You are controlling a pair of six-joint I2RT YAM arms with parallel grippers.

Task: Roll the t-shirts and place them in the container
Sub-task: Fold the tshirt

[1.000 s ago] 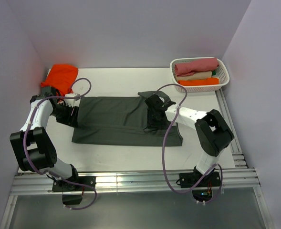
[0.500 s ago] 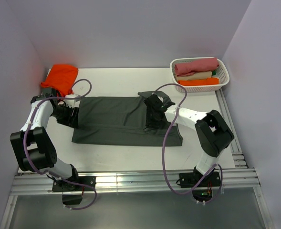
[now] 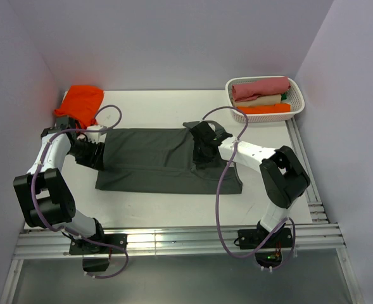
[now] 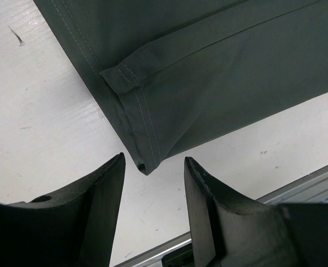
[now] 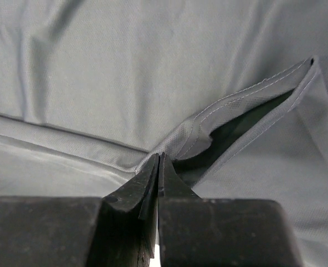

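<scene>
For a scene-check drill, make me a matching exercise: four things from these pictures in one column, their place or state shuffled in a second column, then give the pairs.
1. left gripper
2. right gripper
3. orange t-shirt
4. white basket

A. far left corner of the table
B. jaws shut on a hem fold of the dark grey t-shirt
C. far right, holding rolled garments
D. jaws open, either side of a shirt corner

Pairs: 1-D; 2-B; 3-A; 4-C

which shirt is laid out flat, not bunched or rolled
The dark grey t-shirt mid-table; the orange one is bunched far-left, those in the basket are rolled.
</scene>
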